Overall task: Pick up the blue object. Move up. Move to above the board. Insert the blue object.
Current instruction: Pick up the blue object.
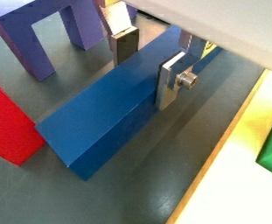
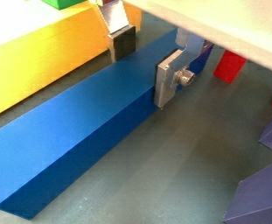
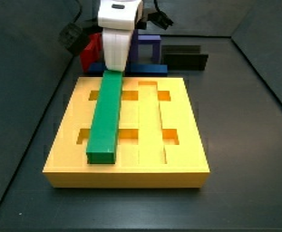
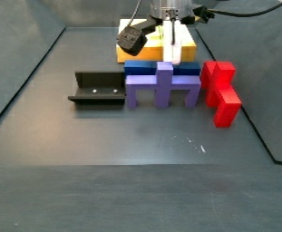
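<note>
From my station, both wrist views show the hand (image 2: 148, 63) straddling the blue object (image 2: 86, 131), which lies flat on the dark surface (image 2: 184, 166). One silver finger (image 2: 170, 77) presses flat against the bar's side and the other finger (image 1: 124, 39) stands at the opposite side (the contact there is partly hidden). I read it as closed on the bar.

In a wrist view the board (image 2: 38, 61) runs just beside the bar, with a red piece (image 2: 229, 63) beyond it. Another wrist view adds the purple piece (image 1: 51, 31) and the red block (image 1: 7, 122) near the bar's end.

Only a side view shows the board (image 3: 129, 136) whole, the green bar (image 3: 105, 116) seated in its groove, and the blue bar (image 3: 125, 69) at its 12 o'clock edge. In another side view the fixture (image 4: 97, 89) stands at 9 o'clock from the purple piece (image 4: 164, 86). There the fingertips are hidden behind the purple piece.

I can read no writing anywhere.
</note>
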